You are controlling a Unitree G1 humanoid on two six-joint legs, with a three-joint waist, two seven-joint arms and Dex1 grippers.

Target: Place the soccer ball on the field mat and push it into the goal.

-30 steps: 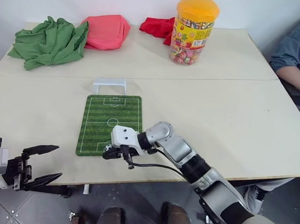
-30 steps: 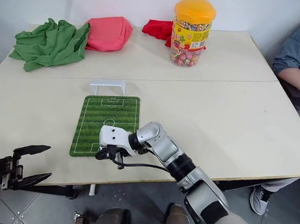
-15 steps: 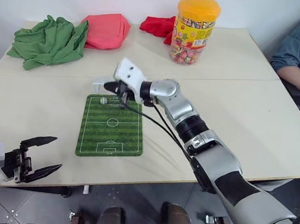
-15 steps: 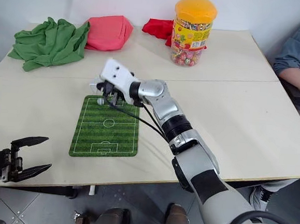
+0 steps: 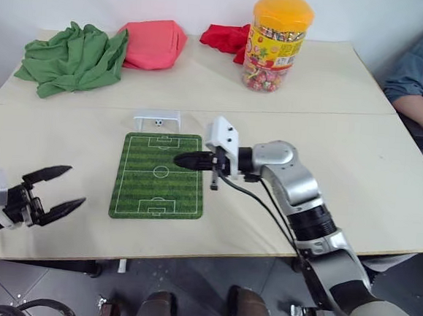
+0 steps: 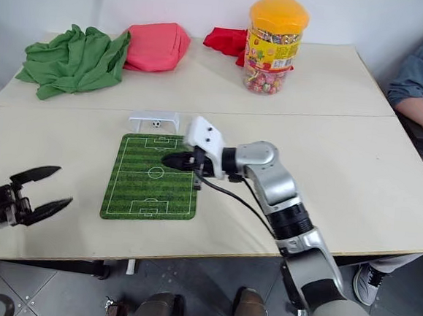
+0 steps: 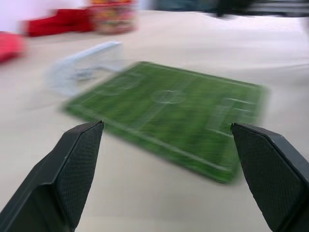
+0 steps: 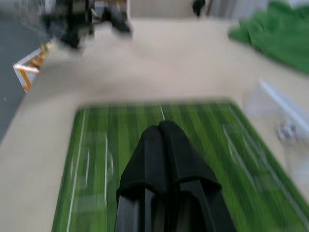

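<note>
Soccer ball (image 5: 158,122) now inside goal (image 5: 157,115); clenched, empty R gripper (image 5: 180,160) pulled back over field mat (image 5: 157,190). Task looks done.

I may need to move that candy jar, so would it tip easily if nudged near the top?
Probably somewhat. The candy jar stands tall and upright on the table, so a high push could topple it. The jar looks full of sweets, which may steady it. Its smooth round wall would likely let it roll once down.

No lettering can be made out anywhere. The candy jar (image 5: 277,42) carries a colourful printed label, but its words are too small to read. The field mat (image 5: 159,174) bears only white pitch lines, no writing.
</note>
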